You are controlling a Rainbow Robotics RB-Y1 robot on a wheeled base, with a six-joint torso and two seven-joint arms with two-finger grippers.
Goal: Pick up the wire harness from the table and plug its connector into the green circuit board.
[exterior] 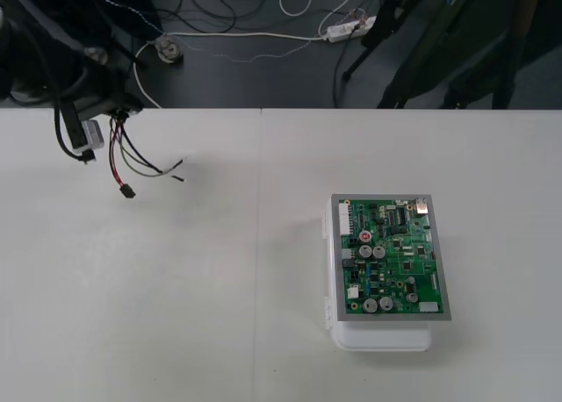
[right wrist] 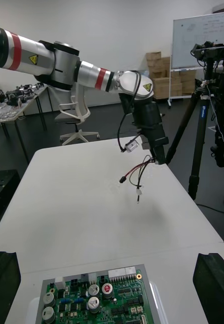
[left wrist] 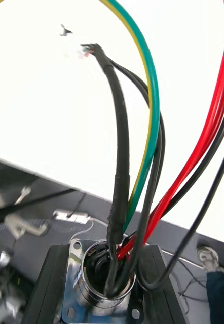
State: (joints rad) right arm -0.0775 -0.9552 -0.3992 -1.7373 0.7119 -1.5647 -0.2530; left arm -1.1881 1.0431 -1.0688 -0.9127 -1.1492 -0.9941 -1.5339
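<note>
One harness point(exterior: 132, 161) hung free from left gripper point(exterior: 116, 114), jaws clamped on its socket point(left wrist: 99, 276) — board point(exterior: 391, 257) well rightward, by right gripper point(right wrist: 112, 273), jaws wide open.

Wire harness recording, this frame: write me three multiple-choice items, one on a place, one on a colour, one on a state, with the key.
1. Where is the wire harness?
A. Held by the left gripper over the table's far left
B. Lying loose mid-table
C. Hanging off the table's near edge

2. Which wire colours leave the socket?
A. Blue, white
B. Red, black, green
C. Orange only

3. The right gripper, near the green circuit board, is:
A. shut on the harness
B. shut on the board
C. open

Key:
1 A: the socket sits between the left gripper's fingers and the wires dangle from it.
2 B: the left wrist view shows those wires rising from the socket.
3 C: its fingers stand far apart with nothing between them.
</note>
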